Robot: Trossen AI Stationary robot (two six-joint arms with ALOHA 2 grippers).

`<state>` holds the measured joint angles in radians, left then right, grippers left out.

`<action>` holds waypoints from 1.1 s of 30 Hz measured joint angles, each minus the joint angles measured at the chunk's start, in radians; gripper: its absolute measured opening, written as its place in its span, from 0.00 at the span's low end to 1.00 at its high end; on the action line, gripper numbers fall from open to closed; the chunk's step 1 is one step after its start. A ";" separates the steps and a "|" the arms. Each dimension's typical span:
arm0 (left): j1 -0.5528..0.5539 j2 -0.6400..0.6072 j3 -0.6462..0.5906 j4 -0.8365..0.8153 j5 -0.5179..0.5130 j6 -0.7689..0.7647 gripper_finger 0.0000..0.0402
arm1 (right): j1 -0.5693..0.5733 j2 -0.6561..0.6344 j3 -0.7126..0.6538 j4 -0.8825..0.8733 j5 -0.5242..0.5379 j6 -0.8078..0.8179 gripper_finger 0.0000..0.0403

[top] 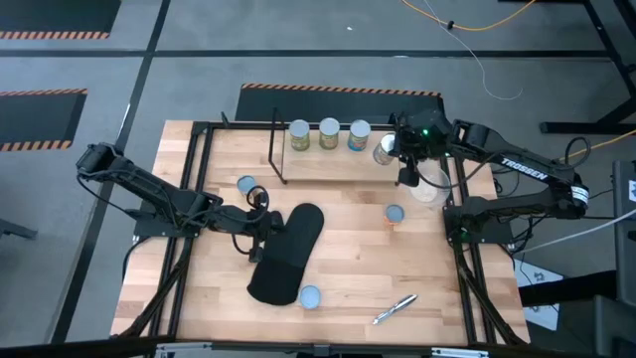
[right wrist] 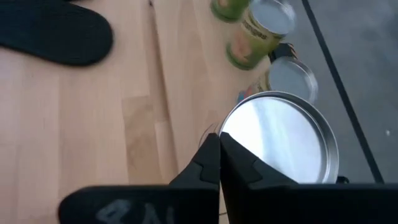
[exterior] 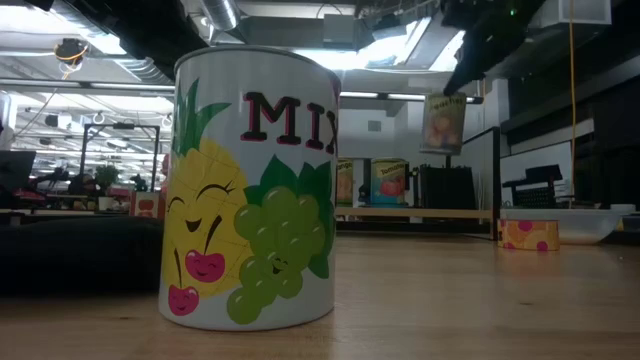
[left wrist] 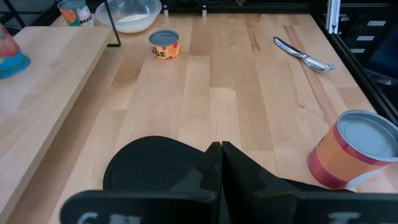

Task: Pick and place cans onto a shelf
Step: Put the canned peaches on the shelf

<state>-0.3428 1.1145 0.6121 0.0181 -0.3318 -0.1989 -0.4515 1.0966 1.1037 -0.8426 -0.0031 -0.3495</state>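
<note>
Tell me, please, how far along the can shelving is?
Done: three cans stand on the wooden-board shelf. In hand: the right tool holds a silver-topped can at the shelf's end. Left: three blue-topped cans on the table; left tool idle.

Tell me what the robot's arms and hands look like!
Both arms are dark and thin, built from jointed pieces with black cables running along them. The right arm has white letters on its side and a small green light near its wrist. The left hand and the right hand each have two black, wedge-shaped fingers.
</note>
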 joint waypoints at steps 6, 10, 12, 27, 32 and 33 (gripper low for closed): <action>0.000 0.000 0.000 -0.001 0.000 0.000 0.00 | -0.075 0.005 -0.048 0.080 -0.102 -0.042 0.00; 0.000 0.000 0.000 -0.001 0.000 0.000 0.00 | -0.106 0.023 -0.048 0.106 -0.130 -0.049 0.00; 0.000 0.000 0.000 -0.001 0.000 0.000 0.00 | -0.119 0.036 -0.048 0.121 -0.130 -0.052 0.00; 0.000 0.000 0.000 -0.002 0.000 0.000 0.00 | -0.213 0.182 -0.048 0.125 -0.130 -0.148 0.01; 0.000 0.000 0.000 -0.002 0.000 0.000 0.00 | -0.236 0.225 -0.048 0.129 -0.129 -0.157 0.01; 0.000 0.000 0.000 -0.002 0.000 0.000 0.00 | -0.241 0.232 -0.048 0.130 -0.126 -0.157 0.01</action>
<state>-0.3431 1.1145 0.6121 0.0166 -0.3317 -0.1989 -0.6926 1.3287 1.0554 -0.7129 -0.1294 -0.5068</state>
